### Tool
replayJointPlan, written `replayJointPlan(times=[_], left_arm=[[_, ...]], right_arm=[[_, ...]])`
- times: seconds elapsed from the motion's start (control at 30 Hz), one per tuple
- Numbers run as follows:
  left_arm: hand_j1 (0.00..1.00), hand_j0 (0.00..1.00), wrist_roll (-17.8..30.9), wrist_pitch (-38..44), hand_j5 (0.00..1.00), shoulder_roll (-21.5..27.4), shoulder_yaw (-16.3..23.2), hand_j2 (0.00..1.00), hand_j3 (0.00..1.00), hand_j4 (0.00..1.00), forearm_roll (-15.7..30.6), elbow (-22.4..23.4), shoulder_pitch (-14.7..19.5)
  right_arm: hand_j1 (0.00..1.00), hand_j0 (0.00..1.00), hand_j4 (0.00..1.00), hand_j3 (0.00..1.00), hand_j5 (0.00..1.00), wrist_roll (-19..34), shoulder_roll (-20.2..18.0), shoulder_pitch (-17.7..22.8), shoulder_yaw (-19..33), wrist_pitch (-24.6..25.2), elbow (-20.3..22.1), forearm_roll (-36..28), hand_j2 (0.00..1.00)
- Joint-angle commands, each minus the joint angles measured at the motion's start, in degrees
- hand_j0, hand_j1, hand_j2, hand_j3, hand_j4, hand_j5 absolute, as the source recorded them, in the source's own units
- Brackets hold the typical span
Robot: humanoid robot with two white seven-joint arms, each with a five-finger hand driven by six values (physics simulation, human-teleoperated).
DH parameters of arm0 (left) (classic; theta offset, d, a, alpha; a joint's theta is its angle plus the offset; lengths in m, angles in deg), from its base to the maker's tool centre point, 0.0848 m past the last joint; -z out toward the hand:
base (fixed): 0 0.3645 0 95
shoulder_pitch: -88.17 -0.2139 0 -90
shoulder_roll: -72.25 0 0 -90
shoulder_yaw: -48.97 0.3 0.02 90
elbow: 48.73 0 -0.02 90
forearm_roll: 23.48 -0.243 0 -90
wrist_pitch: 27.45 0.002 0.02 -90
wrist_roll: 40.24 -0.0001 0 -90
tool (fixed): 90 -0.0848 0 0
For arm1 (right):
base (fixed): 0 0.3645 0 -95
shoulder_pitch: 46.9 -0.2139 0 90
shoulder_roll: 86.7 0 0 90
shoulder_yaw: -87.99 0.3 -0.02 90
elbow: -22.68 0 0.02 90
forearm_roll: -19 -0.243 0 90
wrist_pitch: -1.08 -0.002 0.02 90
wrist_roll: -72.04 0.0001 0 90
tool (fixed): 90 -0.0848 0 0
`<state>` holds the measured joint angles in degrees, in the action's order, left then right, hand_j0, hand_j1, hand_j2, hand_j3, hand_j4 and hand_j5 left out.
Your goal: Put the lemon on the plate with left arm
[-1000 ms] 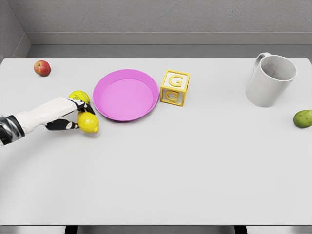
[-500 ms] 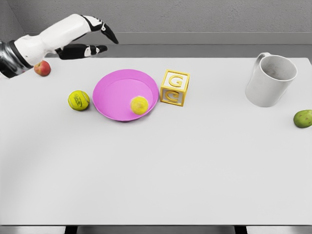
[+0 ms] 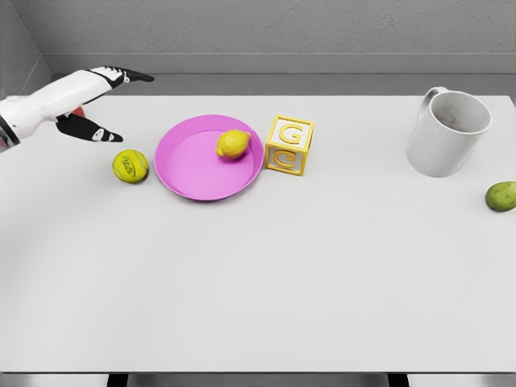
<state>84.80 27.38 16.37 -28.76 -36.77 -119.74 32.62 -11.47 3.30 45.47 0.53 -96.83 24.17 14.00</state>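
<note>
The yellow lemon [image 3: 233, 144] lies inside the pink plate [image 3: 187, 169], near its far right rim. My left hand [image 3: 113, 101] hovers over the table's far left, well away from the plate, open with fingers spread and holding nothing. Its white forearm comes in from the left edge. The right arm is out of view.
A yellow tennis ball [image 3: 130, 166] rests just left of the plate. A yellow letter block [image 3: 289, 145] stands against the plate's right side. A red apple is mostly hidden behind my left hand. A white mug [image 3: 446, 132] and a green fruit [image 3: 501, 196] sit at the far right.
A second ago my left hand gripped the lemon beside the tennis ball. The lemon then dropped into the plate and rolled to its far right side. The hand opened, rose and pulled back left.
</note>
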Motion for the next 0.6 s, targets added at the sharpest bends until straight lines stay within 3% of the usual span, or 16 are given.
replayJointPlan(times=[0.0,0.57], left_arm=[[1.0,1.0,-0.03,0.17,1.0,-0.28,0.13,1.0,1.0,1.0,0.46,0.35,0.0],[1.0,1.0,-0.03,0.17,1.0,0.07,-0.05,1.0,1.0,1.0,0.28,0.44,-2.11]], right_arm=[[1.0,1.0,1.0,1.0,1.0,0.01,0.0,-0.09,0.01,0.0,0.01,-0.01,1.0],[1.0,1.0,1.0,1.0,1.0,0.01,0.0,-0.09,0.01,0.0,0.01,-0.01,1.0]])
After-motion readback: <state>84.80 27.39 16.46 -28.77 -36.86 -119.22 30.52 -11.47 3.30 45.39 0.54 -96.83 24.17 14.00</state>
